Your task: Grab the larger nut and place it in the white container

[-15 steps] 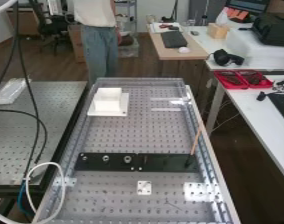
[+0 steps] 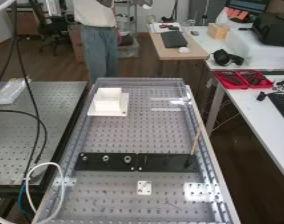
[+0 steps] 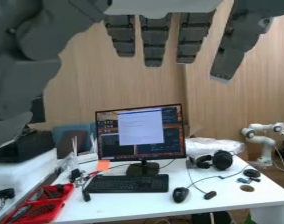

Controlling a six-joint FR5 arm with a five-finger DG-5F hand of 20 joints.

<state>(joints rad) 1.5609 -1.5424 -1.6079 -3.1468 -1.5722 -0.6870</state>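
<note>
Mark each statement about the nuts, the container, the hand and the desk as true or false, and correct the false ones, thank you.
1. The larger nut stands between the smaller nut and the bearing. True.
2. The larger nut is already inside the white container. False: it stands on the black bar.
3. The fingers of the hand are straight and hold nothing. True.
4. The white container stands on the black bar. False: it stands on a white plate, beyond the bar.
5. The keyboard lies in front of the monitor. True.
</note>
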